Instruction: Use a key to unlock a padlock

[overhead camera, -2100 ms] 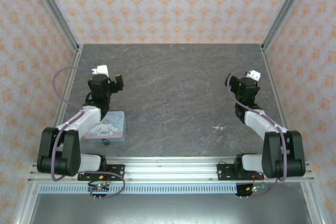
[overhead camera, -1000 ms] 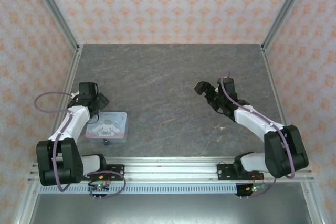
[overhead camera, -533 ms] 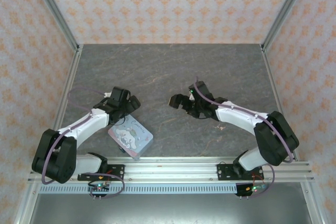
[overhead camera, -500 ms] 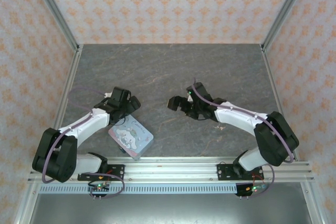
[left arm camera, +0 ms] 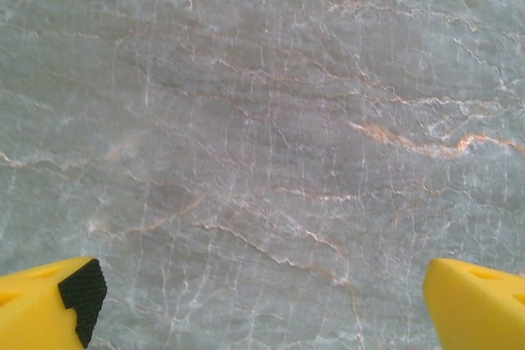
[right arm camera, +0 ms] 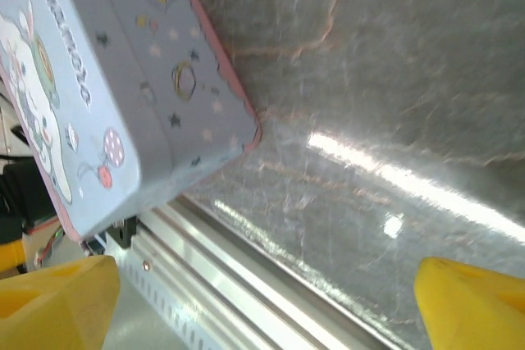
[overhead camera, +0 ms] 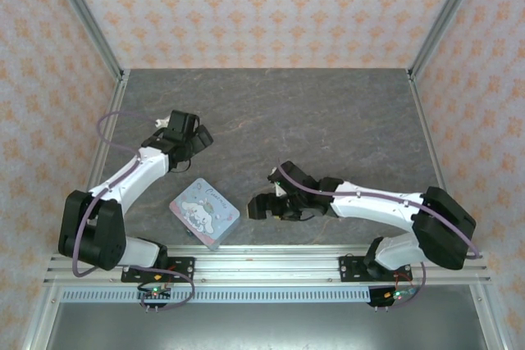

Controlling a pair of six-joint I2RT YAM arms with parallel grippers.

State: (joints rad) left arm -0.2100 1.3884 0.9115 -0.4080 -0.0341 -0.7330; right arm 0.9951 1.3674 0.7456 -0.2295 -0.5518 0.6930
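Step in hand (judged): search and approach; nothing is gripped and the unlock has not begun.

Right arm: stretched low and leftward along the near edge of the tabletop [overhead camera: 328, 112], elbow nearly flat. The right end effector [overhead camera: 262, 206] sits just beside the box [overhead camera: 204, 212], on its right, not touching. In the wrist view its fingers are spread wide with nothing between them, and the box's corner overhangs the near rail [right arm camera: 246, 280].

Left arm: reaches up the left side, forearm angled toward the table's middle. The left end effector [overhead camera: 198, 135] hangs over bare stone, well apart from the box, fingers spread and empty.

Padlock and key: too small to place with confidence. A dark speck sits midway along the box's near-left side, identity uncertain.

To do it well (judgement):
- Confirm both items before closing on anything.
- Do not nudge the box further over the edge.
- Pinch the key by its head, fingertips almost on the tabletop.
- Have the other arm steady the padlock body, keyway facing the key.
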